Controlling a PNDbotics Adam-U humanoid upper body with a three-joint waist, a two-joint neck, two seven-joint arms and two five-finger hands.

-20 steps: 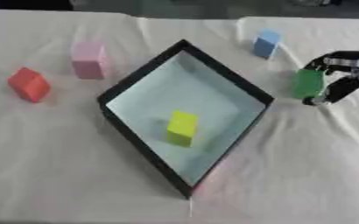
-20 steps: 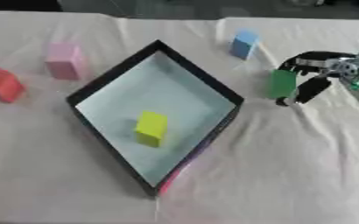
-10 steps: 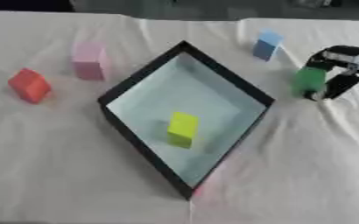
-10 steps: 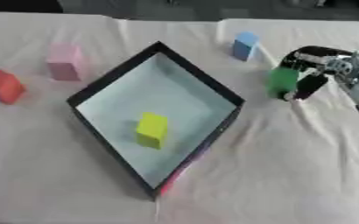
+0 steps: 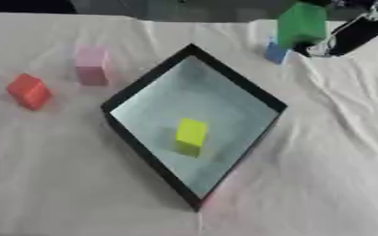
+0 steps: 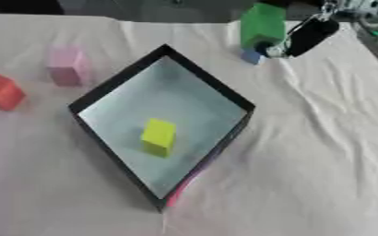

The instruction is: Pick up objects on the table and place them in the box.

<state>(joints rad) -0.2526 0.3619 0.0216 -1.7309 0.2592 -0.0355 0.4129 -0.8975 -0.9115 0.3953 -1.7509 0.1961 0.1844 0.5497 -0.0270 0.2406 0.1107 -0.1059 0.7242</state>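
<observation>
My right hand (image 5: pixel 350 34) comes in from the upper right and is shut on a green block (image 5: pixel 301 24), held in the air above the table near the box's far right corner. The black-walled box (image 5: pixel 150 81) lies as a diamond in the middle, with a yellow block (image 5: pixel 191 133) on its pale floor. A blue block (image 5: pixel 274 52) stands on the cloth just below the green one, partly hidden by it. At the left, a pink block (image 5: pixel 91 64) and a red block (image 5: pixel 28 91) rest on the cloth. My left hand does not show.
A wrinkled white cloth (image 5: pixel 321 152) covers the table. A dark strip runs along the far edge (image 5: pixel 103 6). Broad stretches of cloth lie to the right of the box and in front of it.
My right hand has closed on the green block and lifted it up and to the left, toward the box's far corner. The other blocks kept their places.
</observation>
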